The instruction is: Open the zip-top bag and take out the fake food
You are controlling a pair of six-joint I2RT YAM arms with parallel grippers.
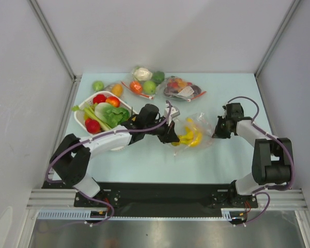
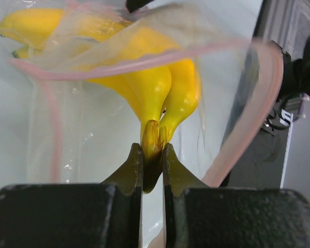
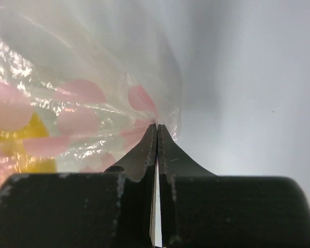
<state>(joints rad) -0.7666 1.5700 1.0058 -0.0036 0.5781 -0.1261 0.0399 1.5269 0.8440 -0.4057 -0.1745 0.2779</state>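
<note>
Left gripper (image 2: 152,151): 2 fingers pinched on the brownish stem end of the banana bunch (image 2: 156,85). The yellow bunch points away toward the top of the left wrist frame. The pinkish zip strip (image 2: 144,61) of the zip-top bag (image 2: 93,129) runs across in front of the bunch, then loops down the right side; the mouth stands open around the fingers.

Right gripper (image 3: 156,127): fingers pressed together on a fold of crinkled clear plastic at the bag's edge. The bag (image 3: 67,72) fills the left half of the right wrist frame, with pink patches and some yellow showing through.

Top view: left gripper (image 1: 171,135) just left of centre, right gripper (image 1: 217,131) right of centre, bag (image 1: 199,124) spanning between the 2 on the table (image 1: 144,160). Banana bunch (image 1: 191,137) sits at the bag's left part.

White basket (image 1: 78,120), left of centre, holds a lettuce (image 1: 113,117) beside red pieces. 2 other clear bags (image 1: 183,89) lie at upper centre, well apart from the grippers.
</note>
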